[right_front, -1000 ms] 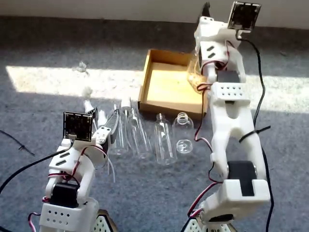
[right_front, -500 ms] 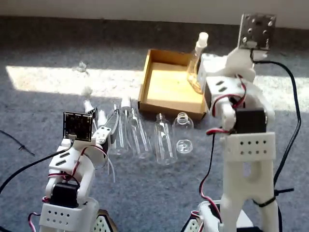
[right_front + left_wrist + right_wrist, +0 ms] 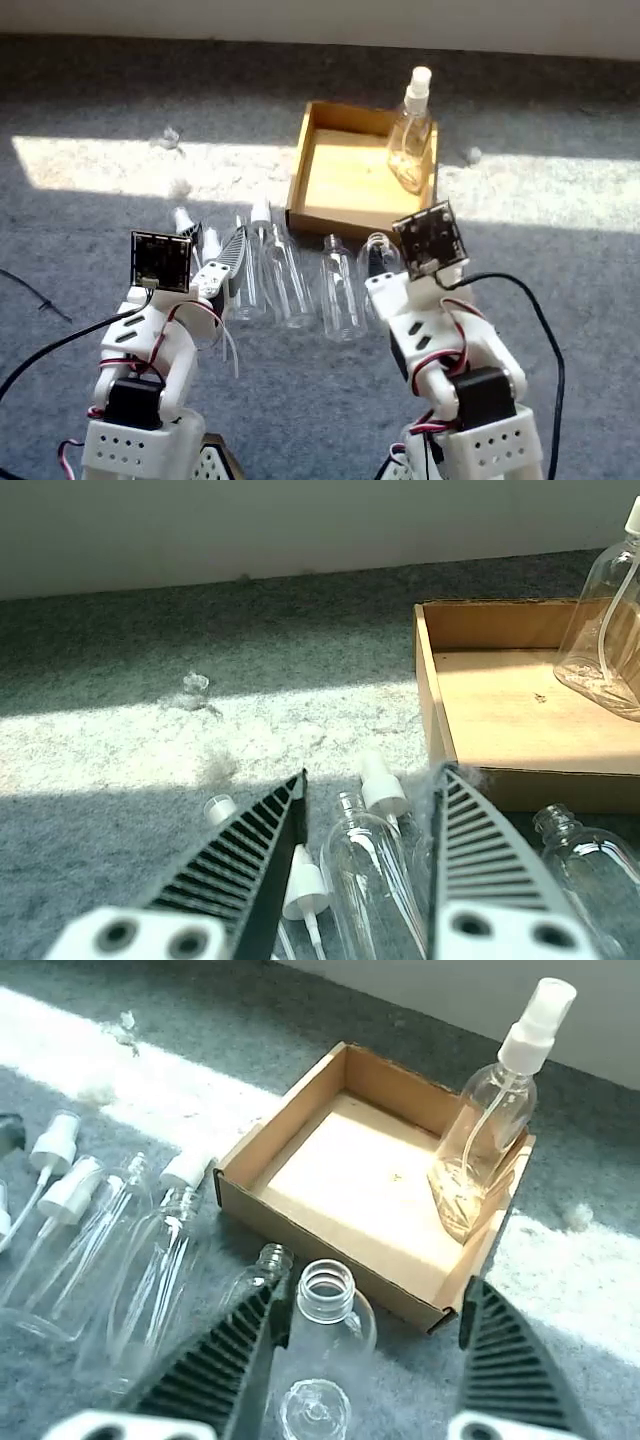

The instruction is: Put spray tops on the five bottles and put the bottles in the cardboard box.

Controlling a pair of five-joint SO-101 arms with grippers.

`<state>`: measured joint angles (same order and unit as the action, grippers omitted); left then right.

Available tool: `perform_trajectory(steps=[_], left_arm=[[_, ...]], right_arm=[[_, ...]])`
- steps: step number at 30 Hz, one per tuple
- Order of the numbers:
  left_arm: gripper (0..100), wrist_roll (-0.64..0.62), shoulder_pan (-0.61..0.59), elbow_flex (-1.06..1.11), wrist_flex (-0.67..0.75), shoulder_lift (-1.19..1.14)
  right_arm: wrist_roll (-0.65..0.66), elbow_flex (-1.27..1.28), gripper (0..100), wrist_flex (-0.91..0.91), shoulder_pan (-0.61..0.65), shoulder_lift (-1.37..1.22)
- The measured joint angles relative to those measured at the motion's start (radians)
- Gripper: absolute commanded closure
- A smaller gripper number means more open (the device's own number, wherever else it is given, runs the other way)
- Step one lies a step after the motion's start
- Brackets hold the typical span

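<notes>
The cardboard box (image 3: 297,175) sits on the grey carpet, and one bottle (image 3: 410,150) with its spray top on stands in a corner of it. Both tools are apart and hold nothing: the left tool (image 3: 372,775) is near the slim bottles (image 3: 285,275), the right tool (image 3: 370,1295) near the round bottle (image 3: 325,1315). These bottles look light, smooth and thin-walled, so I would grip the middle of the body gently. The loose spray tops (image 3: 60,1160) are best held at the collar, not at the thin tube.

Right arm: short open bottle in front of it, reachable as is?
Probably yes. The right tool is open and the short bottle sits just ahead between its fingers, nothing over it. The slim bottle lying beside it might get nudged.
</notes>
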<state>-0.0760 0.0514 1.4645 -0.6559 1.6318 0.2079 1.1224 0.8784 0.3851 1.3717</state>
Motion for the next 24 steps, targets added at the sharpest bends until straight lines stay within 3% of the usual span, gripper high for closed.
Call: perform_trajectory(steps=[3,7,13,24], left_arm=[[80,0.000,0.000,0.000,0.000,0.000],[80,0.000,0.000,0.000,0.000,0.000],[80,0.000,0.000,0.000,0.000,0.000],[80,0.000,0.000,0.000,0.000,0.000]], right_arm=[[0.005,0.178,62.2,-0.077,0.029,0.103],[0.005,0.336,62.1,-0.098,0.035,0.207],[0.060,0.405,62.1,-0.109,0.038,0.316],[0.066,0.551,62.1,-0.381,0.041,0.434]])
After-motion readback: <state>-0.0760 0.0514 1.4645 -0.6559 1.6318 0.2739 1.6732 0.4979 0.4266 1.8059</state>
